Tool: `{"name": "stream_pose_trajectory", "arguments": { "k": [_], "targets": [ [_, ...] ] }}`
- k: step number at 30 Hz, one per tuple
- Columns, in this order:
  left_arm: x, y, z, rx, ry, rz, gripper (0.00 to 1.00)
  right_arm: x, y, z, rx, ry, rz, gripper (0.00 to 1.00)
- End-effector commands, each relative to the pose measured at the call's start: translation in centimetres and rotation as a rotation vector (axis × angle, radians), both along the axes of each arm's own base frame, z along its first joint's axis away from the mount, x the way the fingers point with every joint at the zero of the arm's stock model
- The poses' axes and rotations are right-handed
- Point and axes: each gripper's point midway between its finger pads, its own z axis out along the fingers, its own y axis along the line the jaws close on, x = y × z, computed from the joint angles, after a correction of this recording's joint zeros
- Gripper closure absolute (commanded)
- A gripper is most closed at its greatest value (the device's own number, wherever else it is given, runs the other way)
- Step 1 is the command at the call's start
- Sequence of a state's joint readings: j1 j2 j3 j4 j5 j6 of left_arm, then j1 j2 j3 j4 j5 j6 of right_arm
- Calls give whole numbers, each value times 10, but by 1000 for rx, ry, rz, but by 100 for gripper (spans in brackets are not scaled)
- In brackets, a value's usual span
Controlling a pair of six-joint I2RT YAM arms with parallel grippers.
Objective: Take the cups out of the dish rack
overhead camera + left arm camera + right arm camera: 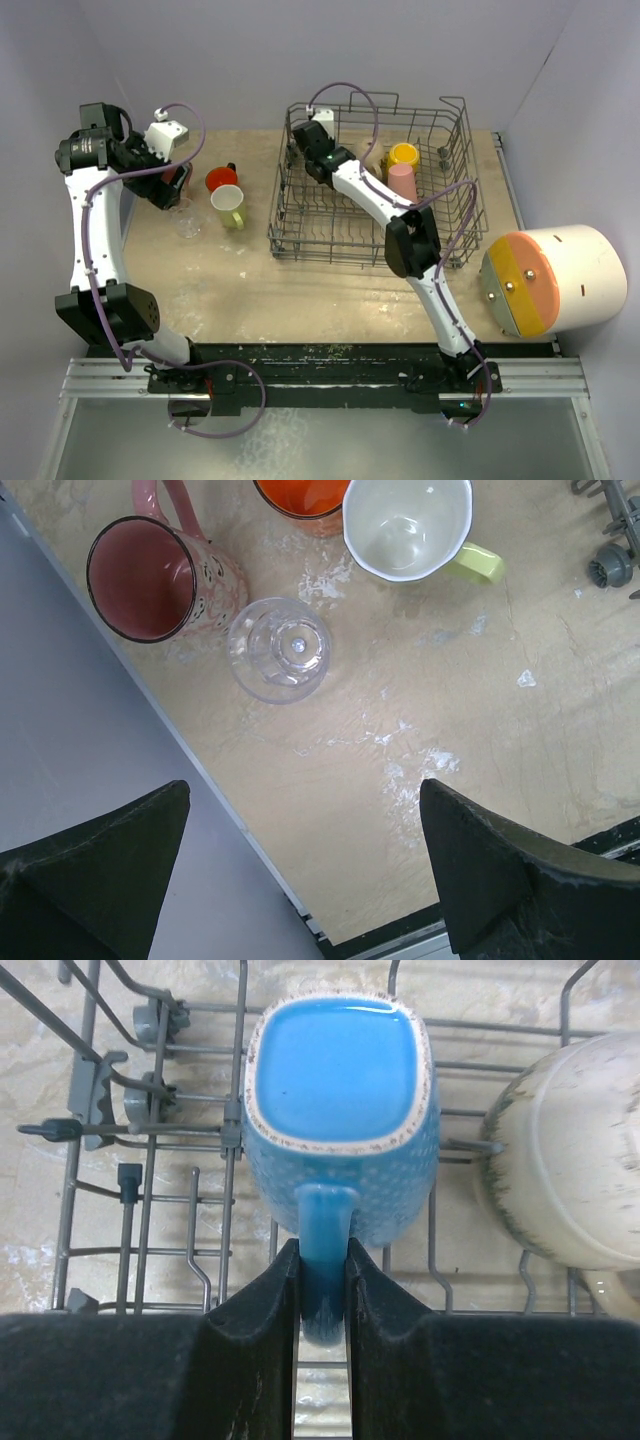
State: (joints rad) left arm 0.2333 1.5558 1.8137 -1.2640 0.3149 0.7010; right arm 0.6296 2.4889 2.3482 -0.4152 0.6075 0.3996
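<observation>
Overhead wide, 2 wrists close, seemingly downward

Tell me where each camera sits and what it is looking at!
Top external: above and behind the arms, looking down on the table, the dish rack, the left arm and right arm.
Left wrist: on the left arm, looking down at pink mug, clear glass, orange cup, yellow-green mug; open left pincer at bottom.
Right wrist: on the right arm, looking down into the dish rack at the blue mug; right pincer grips its handle.
Shared: top and left wrist both show the clear glass.
</observation>
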Motion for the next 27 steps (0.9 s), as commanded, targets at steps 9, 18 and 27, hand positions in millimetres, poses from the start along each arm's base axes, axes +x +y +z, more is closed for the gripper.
{"name": "stream_pose_trajectory", "arguments": {
  "k": [9,18,27],
  "targets": [
    [-11,-19,33,-25,-121,-106,1,-16,-17,223,243,-371,28,100],
    [-22,-60,51,-102,-311,-344,1,-116,11,261,600,-220,226,100],
    [-63,-101,60,-108,-470,-645,1,-244,56,275,1111,35,562,100]
  ]
}}
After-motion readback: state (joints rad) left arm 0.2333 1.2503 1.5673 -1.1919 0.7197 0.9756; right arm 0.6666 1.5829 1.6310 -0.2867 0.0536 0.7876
